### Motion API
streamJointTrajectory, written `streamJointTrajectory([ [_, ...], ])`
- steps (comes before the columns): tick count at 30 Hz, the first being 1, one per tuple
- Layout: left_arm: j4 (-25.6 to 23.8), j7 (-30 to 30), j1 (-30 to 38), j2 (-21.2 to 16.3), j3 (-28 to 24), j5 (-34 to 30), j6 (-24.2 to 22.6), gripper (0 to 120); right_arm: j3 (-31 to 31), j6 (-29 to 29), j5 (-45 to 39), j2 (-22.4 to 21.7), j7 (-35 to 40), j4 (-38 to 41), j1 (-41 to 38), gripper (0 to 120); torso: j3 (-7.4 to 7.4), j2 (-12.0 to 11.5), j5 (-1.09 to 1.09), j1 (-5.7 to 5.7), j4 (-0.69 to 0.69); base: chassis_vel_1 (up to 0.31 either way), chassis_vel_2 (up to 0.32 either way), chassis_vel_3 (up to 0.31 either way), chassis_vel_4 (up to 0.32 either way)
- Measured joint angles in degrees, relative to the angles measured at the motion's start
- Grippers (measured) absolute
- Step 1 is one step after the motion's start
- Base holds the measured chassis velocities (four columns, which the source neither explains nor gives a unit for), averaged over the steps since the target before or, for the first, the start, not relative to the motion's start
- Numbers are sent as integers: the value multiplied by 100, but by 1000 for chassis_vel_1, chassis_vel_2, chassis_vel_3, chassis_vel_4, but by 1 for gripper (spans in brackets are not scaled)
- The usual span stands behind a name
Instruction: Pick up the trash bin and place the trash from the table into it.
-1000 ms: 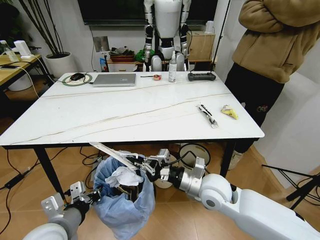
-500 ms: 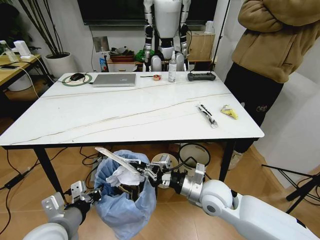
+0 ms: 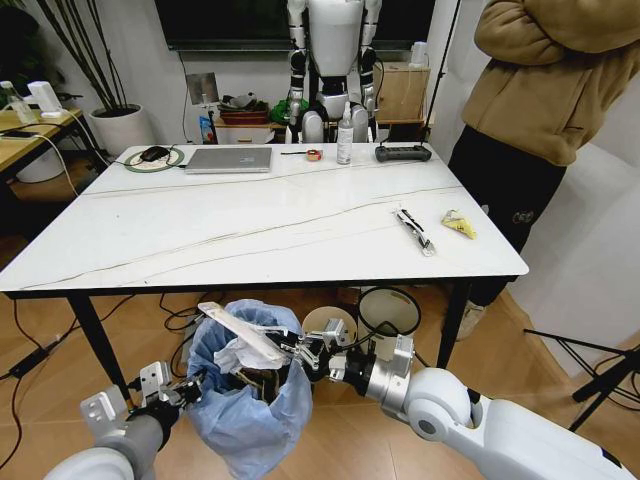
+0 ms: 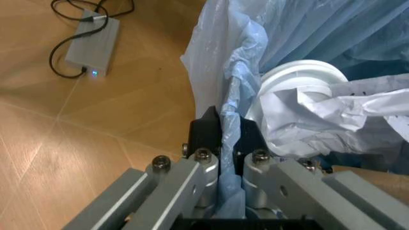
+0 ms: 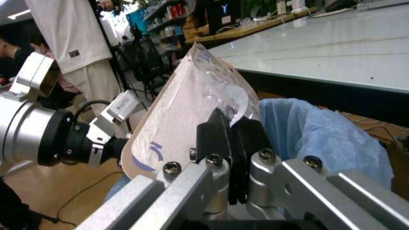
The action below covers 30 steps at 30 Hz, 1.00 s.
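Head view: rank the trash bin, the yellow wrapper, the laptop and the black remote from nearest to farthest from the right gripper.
From the right gripper, below the table's near edge:
1. Trash bin, directly beside and under it, on the floor.
2. Yellow wrapper, on the table's right side near the front.
3. Laptop, at the back of the tabletop, left of centre.
4. Black remote, at the back right.

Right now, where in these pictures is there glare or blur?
Head view: the table top is glossy with soft reflections; straight edges bow slightly. Left wrist view: the trash bin liner is soft, slightly blurred. Right wrist view: bright sheen across the table; background people are blurred.
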State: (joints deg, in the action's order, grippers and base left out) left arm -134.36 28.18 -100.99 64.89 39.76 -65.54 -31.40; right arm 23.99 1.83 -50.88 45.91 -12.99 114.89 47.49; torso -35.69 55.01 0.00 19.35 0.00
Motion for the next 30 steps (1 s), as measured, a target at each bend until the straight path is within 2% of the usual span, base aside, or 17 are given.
streamJointTrajectory([
  [19,-18,22,14,-44,74,-58,-1,0,-283,0,185,-307,15,323,630,0,0,0,0,0,-1,0,0,0,0],
  [30,1,54,88,-44,50,-91,-3,0,-148,-30,215,-210,42,400,631,0,0,0,0,0,0,0,0,0,0],
])
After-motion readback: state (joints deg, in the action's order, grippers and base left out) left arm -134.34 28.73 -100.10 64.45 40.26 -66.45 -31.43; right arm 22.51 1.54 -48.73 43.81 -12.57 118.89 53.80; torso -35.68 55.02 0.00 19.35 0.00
